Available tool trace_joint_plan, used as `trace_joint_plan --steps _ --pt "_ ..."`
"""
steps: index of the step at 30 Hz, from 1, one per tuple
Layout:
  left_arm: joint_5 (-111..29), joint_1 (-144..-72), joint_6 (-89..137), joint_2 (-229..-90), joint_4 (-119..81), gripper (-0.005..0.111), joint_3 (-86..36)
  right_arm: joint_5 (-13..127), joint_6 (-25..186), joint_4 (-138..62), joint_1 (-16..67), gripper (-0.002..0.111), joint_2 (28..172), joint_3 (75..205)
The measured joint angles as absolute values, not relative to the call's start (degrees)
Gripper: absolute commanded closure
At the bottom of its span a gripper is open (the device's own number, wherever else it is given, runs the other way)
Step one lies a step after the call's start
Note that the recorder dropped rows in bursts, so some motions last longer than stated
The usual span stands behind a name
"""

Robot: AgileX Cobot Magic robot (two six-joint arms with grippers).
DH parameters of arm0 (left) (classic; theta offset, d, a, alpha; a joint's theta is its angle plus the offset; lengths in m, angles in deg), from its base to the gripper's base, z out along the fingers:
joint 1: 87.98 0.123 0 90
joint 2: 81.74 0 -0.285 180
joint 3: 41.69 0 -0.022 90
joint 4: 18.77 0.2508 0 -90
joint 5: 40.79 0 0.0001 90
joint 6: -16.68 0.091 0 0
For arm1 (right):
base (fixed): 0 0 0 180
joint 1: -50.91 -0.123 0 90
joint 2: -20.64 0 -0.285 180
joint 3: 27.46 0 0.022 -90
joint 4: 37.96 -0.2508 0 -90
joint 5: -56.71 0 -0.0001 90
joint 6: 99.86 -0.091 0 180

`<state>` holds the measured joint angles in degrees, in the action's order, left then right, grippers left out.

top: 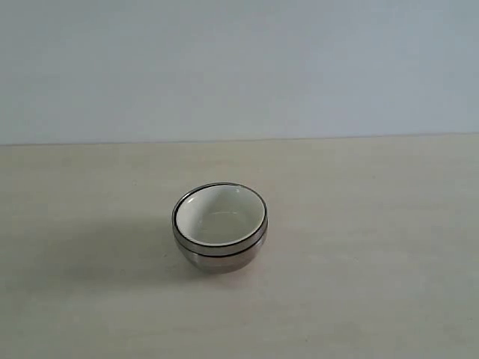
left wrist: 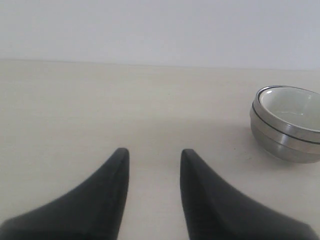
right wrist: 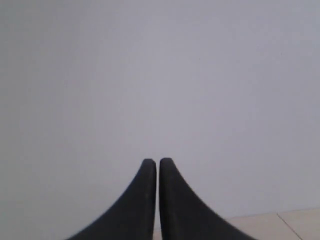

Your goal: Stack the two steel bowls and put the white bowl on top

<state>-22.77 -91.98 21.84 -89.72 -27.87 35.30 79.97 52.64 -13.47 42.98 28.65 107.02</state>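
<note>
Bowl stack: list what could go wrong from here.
1. The left gripper is open and well above the table, with the stack off to one side; a low sideways swing might knock it.
2. The white bowl is only nested in the smooth steel bowls; a bump could probably shift or tip it.
3. The right gripper, shut, faces only the wall; its wrist view cannot guide a move near the stack.
</note>
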Motion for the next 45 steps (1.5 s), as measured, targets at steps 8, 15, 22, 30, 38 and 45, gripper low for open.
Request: trace_joint_plan --steps 8,15,22,30,38,45 --pt "-22.77 -91.98 21.84 -89.72 -27.87 0.074 35.3 77.74 48.17 -17.79 42.98 0.108 28.75 98.54" --pt "-22.77 -91.98 21.84 -89.72 -27.87 0.074 35.3 70.93 46.89 -21.44 42.98 0.108 28.85 85.72" --pt "-22.77 -91.98 21.84 -89.72 -27.87 0.074 35.3 61.85 42.76 -22.46 42.98 0.108 28.85 75.75" --pt "-22.77 -91.98 21.84 -89.72 -27.87 0.074 35.3 61.71 42.62 -22.46 42.98 0.108 28.75 75.66" --pt "-22.77 -91.98 21.84 -89.72 -27.87 0.074 35.3 61.71 42.62 -22.46 42.98 0.108 28.75 75.61" --pt "-22.77 -91.98 21.84 -89.72 -27.87 0.074 35.3 61.71 42.62 -22.46 42.98 0.108 28.75 75.61"
